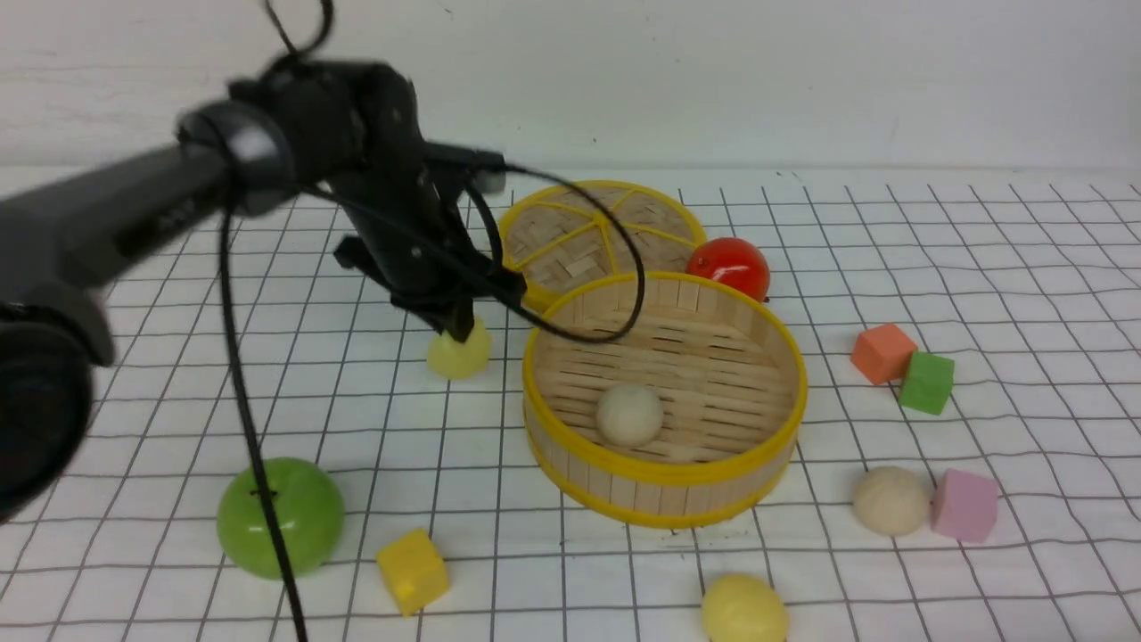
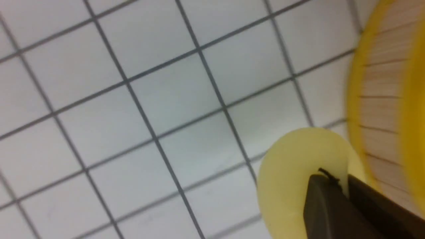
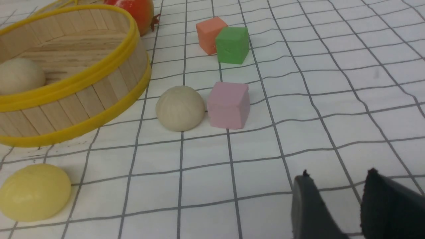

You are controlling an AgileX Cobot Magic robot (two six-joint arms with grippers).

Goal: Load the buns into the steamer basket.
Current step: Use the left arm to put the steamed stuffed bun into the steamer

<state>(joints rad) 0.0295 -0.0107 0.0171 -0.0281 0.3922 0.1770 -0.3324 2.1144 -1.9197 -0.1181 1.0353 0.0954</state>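
My left gripper (image 1: pixel 459 330) is shut on a pale yellow bun (image 1: pixel 458 353), just left of the steamer basket (image 1: pixel 664 468). The left wrist view shows both fingers pinching this bun (image 2: pixel 292 172) at the gripper (image 2: pixel 343 181), with the basket wall (image 2: pixel 382 99) close beside it. One beige bun (image 1: pixel 629 414) lies inside the basket. Another beige bun (image 1: pixel 890 500) sits on the table to the basket's right. A second yellow bun (image 1: pixel 743 608) lies near the front edge. My right gripper (image 3: pixel 338 176) is open over bare cloth, holding nothing, and does not show in the front view.
The woven lid (image 1: pixel 588 234) and a red pomegranate (image 1: pixel 729 266) are behind the basket. A green apple (image 1: pixel 281 515) and a yellow cube (image 1: pixel 412 571) are at front left. Orange (image 1: pixel 882 353), green (image 1: pixel 927 382) and pink (image 1: pixel 964 506) cubes stand to the right.
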